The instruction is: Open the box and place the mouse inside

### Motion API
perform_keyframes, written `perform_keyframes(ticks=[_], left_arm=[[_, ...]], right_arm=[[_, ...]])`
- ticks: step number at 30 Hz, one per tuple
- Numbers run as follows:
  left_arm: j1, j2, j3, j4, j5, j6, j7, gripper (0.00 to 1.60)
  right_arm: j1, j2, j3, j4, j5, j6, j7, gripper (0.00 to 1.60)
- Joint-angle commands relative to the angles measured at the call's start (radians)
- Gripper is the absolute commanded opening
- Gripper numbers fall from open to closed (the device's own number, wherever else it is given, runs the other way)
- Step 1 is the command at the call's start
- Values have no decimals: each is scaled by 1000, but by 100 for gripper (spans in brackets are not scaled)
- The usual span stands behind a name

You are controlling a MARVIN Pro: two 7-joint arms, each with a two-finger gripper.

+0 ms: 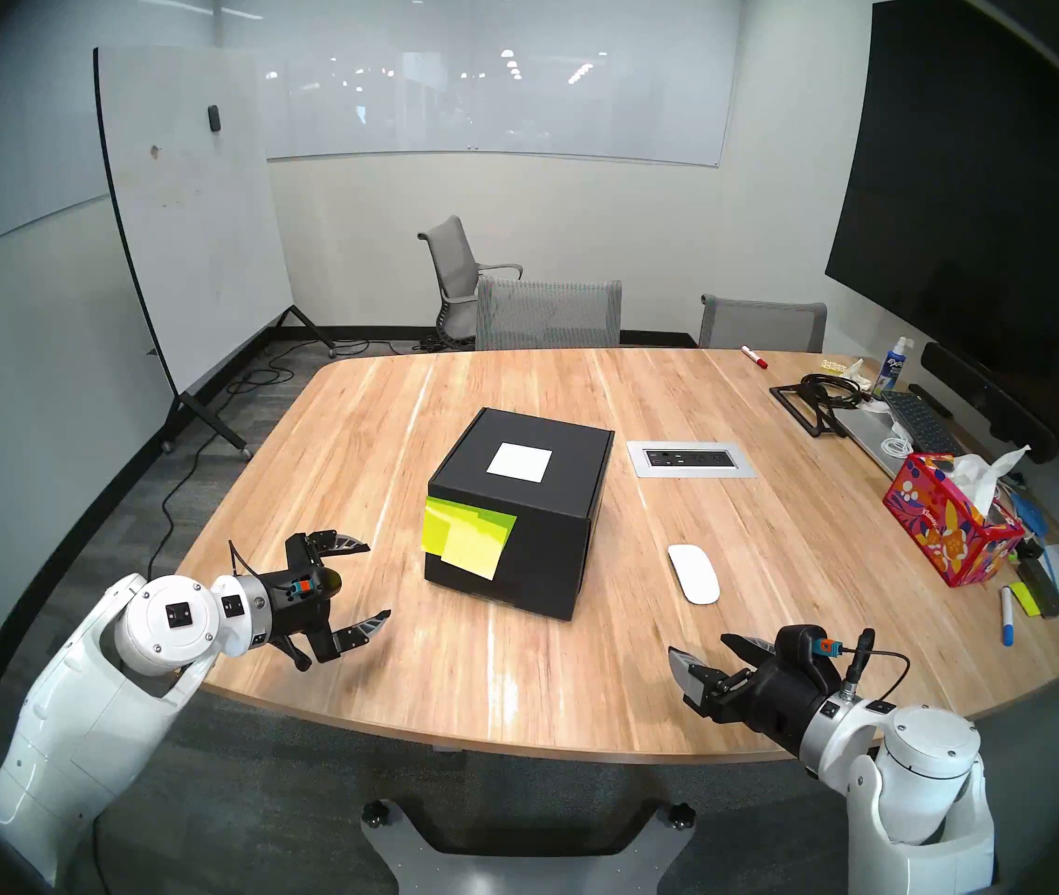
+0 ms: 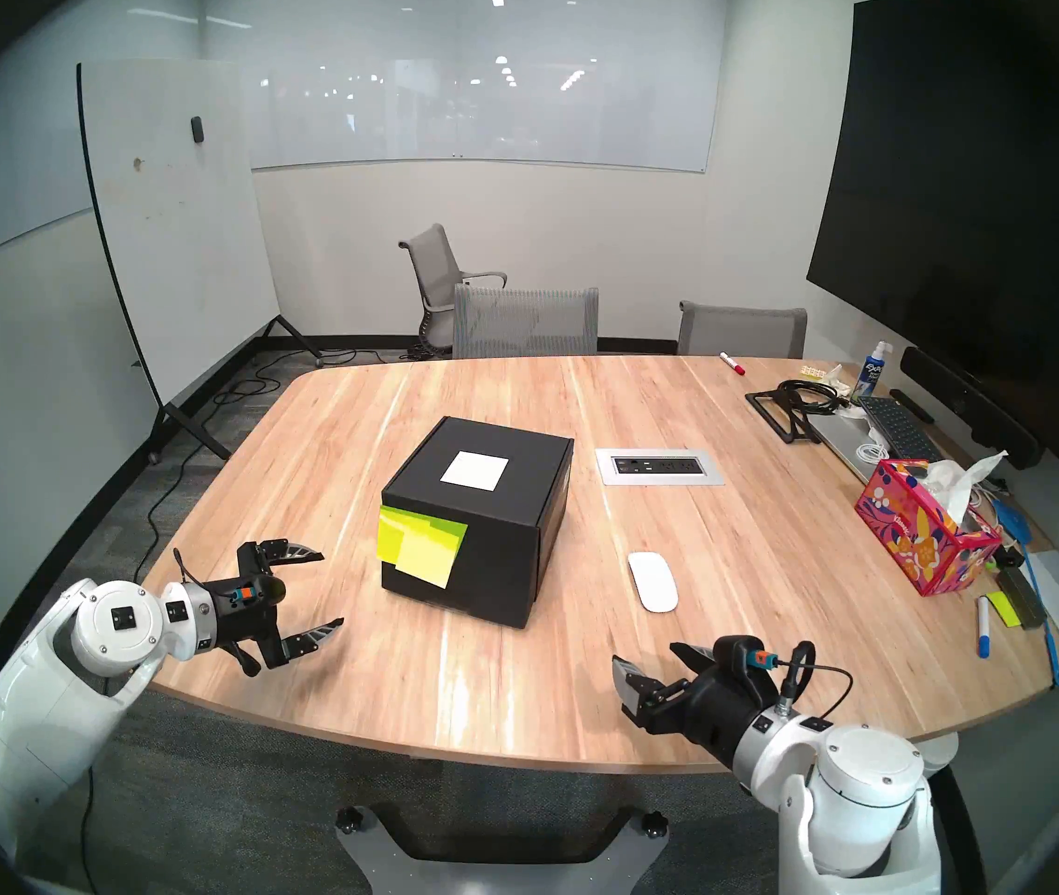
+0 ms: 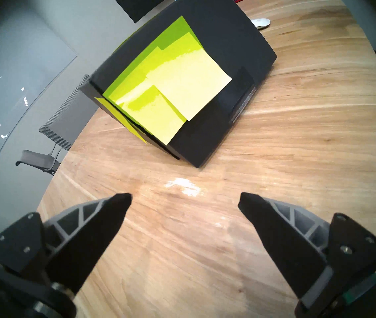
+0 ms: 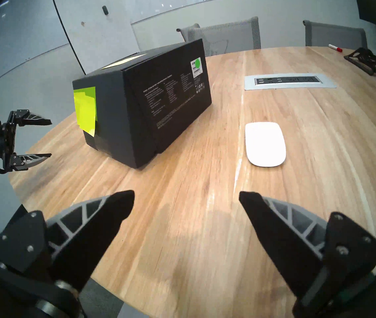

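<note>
Wooden table (image 1: 578,680) spread wide, the black box (image 1: 553,487) sitting closed mid-table, lid down. Left gripper (image 1: 365,580) hangs near-left, fingers wide and empty; right gripper (image 1: 704,655) near-right, fingers wide, empty too. White mouse (image 1: 693,573) lies just right of the box, apart from it.

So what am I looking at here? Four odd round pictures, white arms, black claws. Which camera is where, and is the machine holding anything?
It is a robot with two arms. The two wide pictures come from cameras on its head; the other two sit on its wrists, looking out between the claws. The left gripper and right gripper are both open and empty, above a wooden table. On it stand a closed black box with yellow-green sticky notes, a white mouse beside it, and a red tissue box.
</note>
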Motion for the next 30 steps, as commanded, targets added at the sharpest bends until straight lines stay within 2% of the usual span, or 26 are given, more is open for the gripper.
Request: perform_keyframes(ticks=[1, 7, 13, 22, 30], left_arm=[[73, -39, -27, -56, -22, -54, 51, 160], [129, -62, -22, -82, 15, -123, 115, 160], [144, -89, 11, -80, 73, -155, 177, 160], [128, -147, 97, -75, 223, -146, 305, 160], [112, -175, 147, -89, 315, -101, 362, 160]], right_arm=[[-20, -24, -10, -48, -1, 8, -14, 160], [-21, -28, -12, -51, -6, 12, -17, 160], [-22, -28, -13, -52, -6, 13, -20, 160], [-23, -28, -13, -52, -4, 11, -21, 160], [-23, -29, -12, -52, -6, 11, -19, 160]])
